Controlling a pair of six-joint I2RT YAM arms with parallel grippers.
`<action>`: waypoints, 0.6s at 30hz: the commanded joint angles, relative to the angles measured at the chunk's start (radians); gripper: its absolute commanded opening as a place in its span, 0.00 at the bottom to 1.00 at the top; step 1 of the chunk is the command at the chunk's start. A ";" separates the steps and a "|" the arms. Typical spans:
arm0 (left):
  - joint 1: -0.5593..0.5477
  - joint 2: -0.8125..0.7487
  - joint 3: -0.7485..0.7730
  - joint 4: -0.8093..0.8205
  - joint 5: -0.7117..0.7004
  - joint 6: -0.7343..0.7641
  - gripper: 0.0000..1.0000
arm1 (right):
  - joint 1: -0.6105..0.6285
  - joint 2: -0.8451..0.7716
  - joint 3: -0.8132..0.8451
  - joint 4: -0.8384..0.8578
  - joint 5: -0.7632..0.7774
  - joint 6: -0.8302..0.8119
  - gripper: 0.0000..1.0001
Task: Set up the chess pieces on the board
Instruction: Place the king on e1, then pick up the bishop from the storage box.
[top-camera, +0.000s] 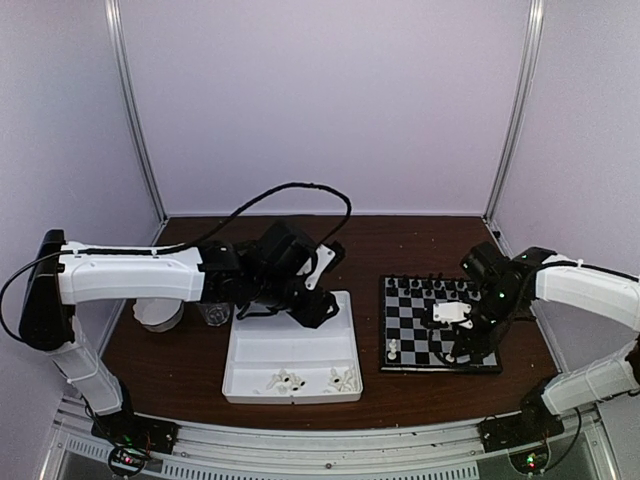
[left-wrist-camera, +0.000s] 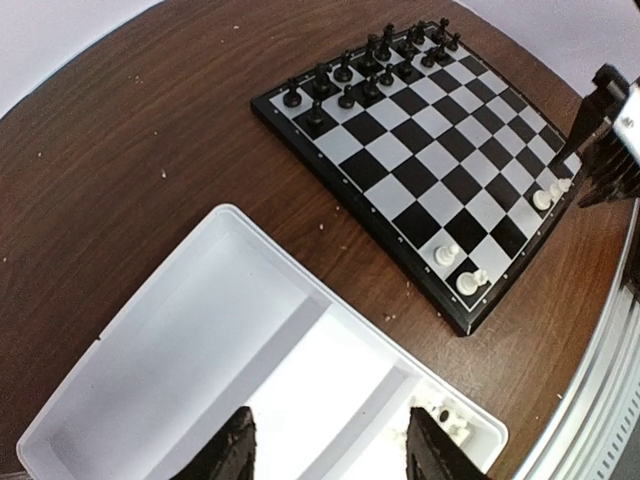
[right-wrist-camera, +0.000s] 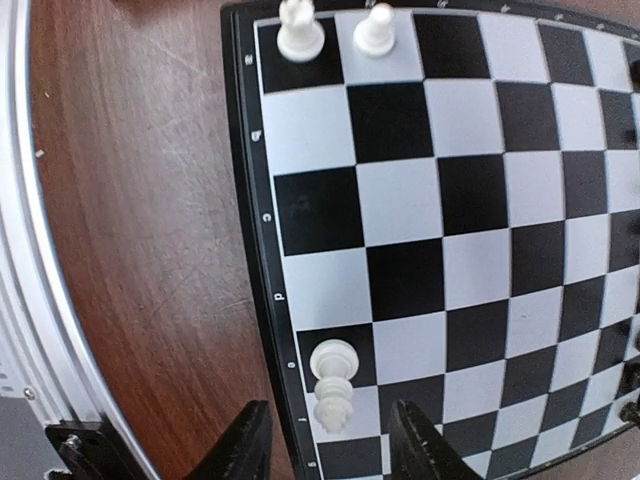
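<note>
Rail (top-camera: 330, 436), brown table (top-camera: 400, 245), board (top-camera: 410, 312), lilac walls (top-camera: 320, 100)

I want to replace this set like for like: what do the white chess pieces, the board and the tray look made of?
White chess pieces: likely moulded plastic, smooth, slightly glossy. Board: flat, printed checks, black rim; plastic or coated card, unclear. Tray: matte white plastic, thin moulded walls.

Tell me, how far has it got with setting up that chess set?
Done: the black pieces stand in two rows along the board's far edge, and three white pieces stand on the two nearest rows. In hand: the right gripper hangs open around one of those three; the left gripper hovers open above the tray. Left: loose white pieces lie in the tray.
</note>
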 joint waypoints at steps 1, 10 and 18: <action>0.009 -0.071 -0.046 -0.097 -0.003 0.008 0.50 | 0.009 -0.063 0.147 -0.061 -0.074 0.037 0.44; 0.010 -0.199 -0.214 -0.218 0.035 -0.109 0.44 | 0.143 0.086 0.339 -0.008 -0.121 0.062 0.40; 0.031 -0.300 -0.349 -0.221 0.015 -0.240 0.45 | 0.433 0.455 0.597 0.041 -0.040 0.141 0.26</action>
